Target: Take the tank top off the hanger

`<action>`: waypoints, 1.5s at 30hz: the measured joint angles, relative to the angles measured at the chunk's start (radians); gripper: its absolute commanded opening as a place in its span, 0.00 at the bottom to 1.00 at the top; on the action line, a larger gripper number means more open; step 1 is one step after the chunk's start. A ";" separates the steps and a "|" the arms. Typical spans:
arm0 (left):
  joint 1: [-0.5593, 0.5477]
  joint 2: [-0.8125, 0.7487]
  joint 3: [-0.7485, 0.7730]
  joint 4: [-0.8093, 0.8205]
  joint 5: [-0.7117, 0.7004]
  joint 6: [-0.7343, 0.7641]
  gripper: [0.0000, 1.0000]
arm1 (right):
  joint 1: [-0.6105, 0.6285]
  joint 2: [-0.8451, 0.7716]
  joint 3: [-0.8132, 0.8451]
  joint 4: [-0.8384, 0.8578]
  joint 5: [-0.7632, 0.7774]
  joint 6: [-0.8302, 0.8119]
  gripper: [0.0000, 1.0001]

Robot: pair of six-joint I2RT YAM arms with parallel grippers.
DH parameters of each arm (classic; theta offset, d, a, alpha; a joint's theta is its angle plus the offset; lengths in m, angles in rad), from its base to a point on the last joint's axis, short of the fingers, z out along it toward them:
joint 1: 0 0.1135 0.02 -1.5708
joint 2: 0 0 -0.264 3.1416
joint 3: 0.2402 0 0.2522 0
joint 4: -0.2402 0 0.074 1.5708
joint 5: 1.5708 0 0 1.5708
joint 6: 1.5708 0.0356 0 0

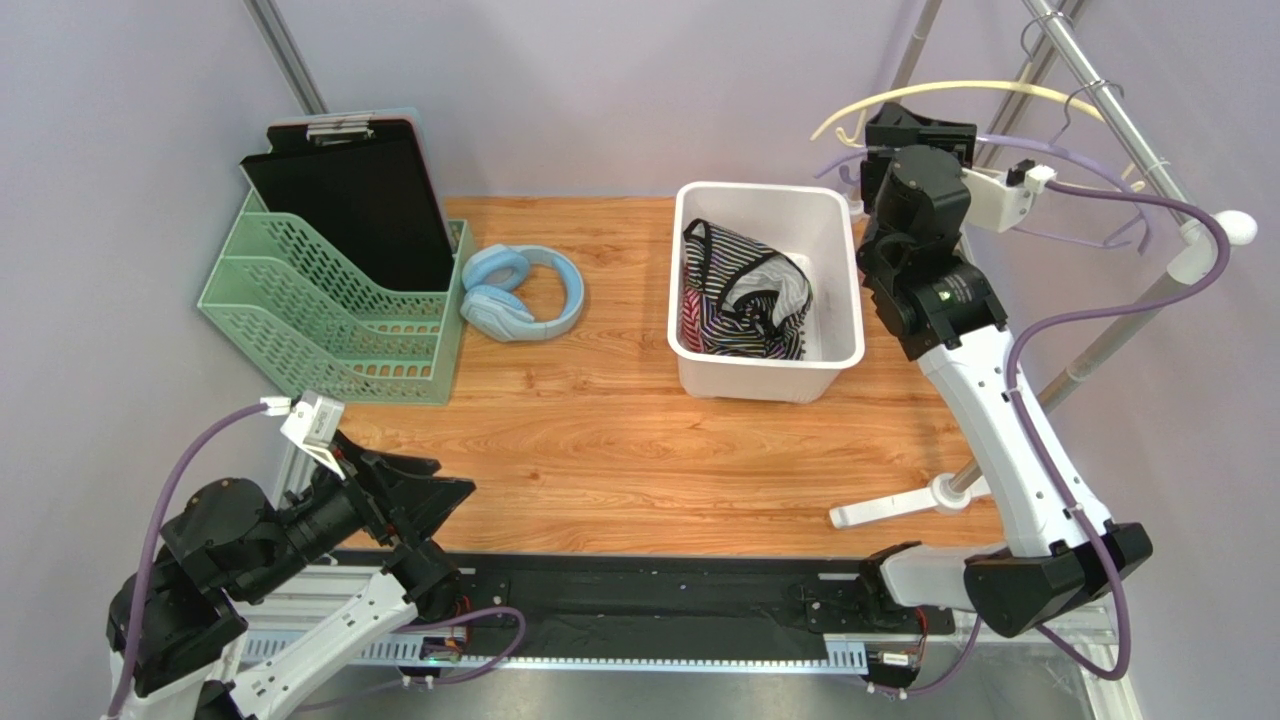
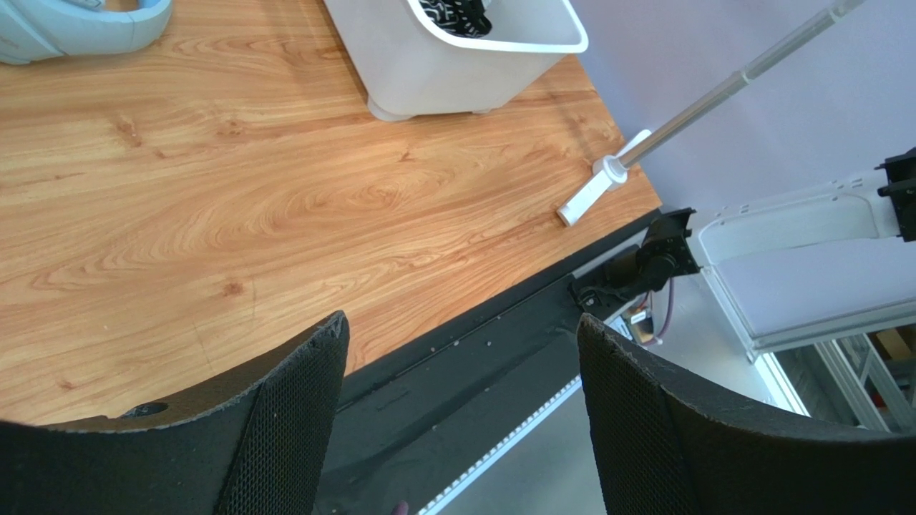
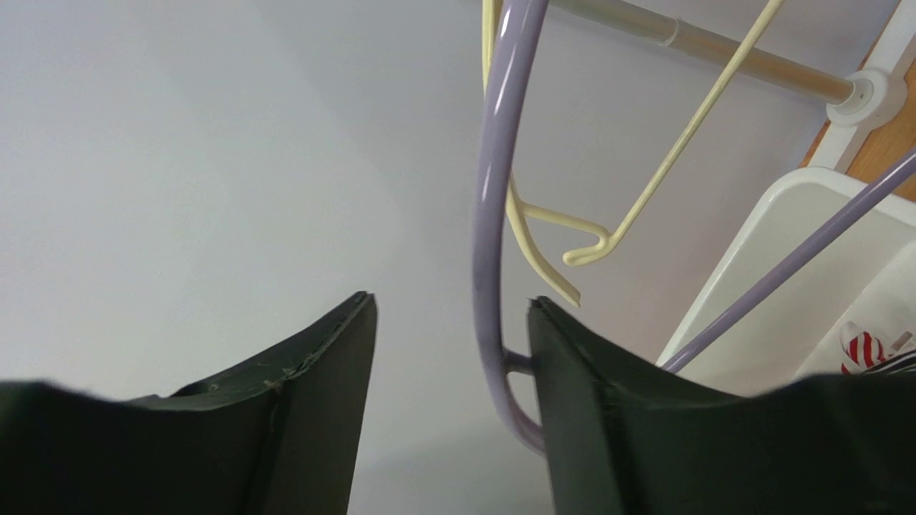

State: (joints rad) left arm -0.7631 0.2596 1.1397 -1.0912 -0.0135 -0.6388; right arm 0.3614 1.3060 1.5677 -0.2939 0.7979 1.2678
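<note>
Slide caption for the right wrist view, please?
Right gripper, jaws apart around the purple hanger; cream hanger and white bin beyond.

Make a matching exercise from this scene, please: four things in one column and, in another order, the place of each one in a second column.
Things
1. tank top
2. headphones
3. clipboard
4. purple hanger

Places
A. on the table, beside the green file organizer
B. between the fingers of the right gripper
C. in the white bin
D. standing in the green file organizer

Right pairs: 1-C, 2-A, 3-D, 4-B
</note>
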 measured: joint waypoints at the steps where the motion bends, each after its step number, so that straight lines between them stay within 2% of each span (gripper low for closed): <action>1: 0.000 -0.001 0.000 0.000 0.000 -0.003 0.82 | 0.003 -0.006 0.000 -0.016 0.002 -0.004 0.75; 2: 0.000 -0.001 -0.001 0.000 0.000 -0.004 0.82 | 0.005 -0.013 0.000 -0.029 0.003 -0.006 0.79; 3: 0.000 -0.001 -0.003 0.000 0.000 -0.005 0.82 | 0.006 -0.020 0.000 -0.041 0.005 -0.005 0.87; 5: 0.000 -0.001 -0.012 0.000 0.001 -0.008 0.82 | 0.013 -0.042 -0.005 -0.067 0.009 -0.009 0.90; 6: 0.000 -0.001 -0.017 0.001 0.001 -0.009 0.82 | 0.018 -0.056 -0.013 -0.077 0.015 -0.012 0.99; 19: 0.000 -0.018 -0.077 0.003 0.002 -0.036 0.82 | 0.107 -0.141 -0.024 -0.385 0.132 -0.014 1.00; 26: 0.000 -0.024 -0.116 0.015 0.002 -0.046 0.81 | 0.237 -0.137 -0.024 -0.592 0.204 -0.022 1.00; 31: 0.000 -0.024 -0.148 0.036 0.009 -0.056 0.81 | 0.415 -0.099 -0.024 -0.631 0.286 -0.143 1.00; 34: 0.000 -0.024 -0.180 0.051 0.012 -0.066 0.81 | 0.511 -0.047 -0.024 -0.562 0.271 -0.351 1.00; 38: 0.000 -0.023 -0.225 0.080 0.018 -0.084 0.80 | 0.560 0.003 -0.044 -0.430 0.061 -0.647 1.00; 40: 0.000 -0.023 -0.254 0.097 0.024 -0.096 0.80 | 0.563 0.004 -0.084 -0.365 -0.126 -0.769 1.00; 45: 0.000 -0.023 -0.312 0.129 0.031 -0.116 0.80 | 0.561 -0.019 -0.258 -0.184 -0.769 -0.988 1.00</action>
State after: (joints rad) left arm -0.7631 0.2367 0.8272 -0.9627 0.0170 -0.7551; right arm 0.9226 1.2865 1.3094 -0.4782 0.0288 0.2802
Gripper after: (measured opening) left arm 0.804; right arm 0.999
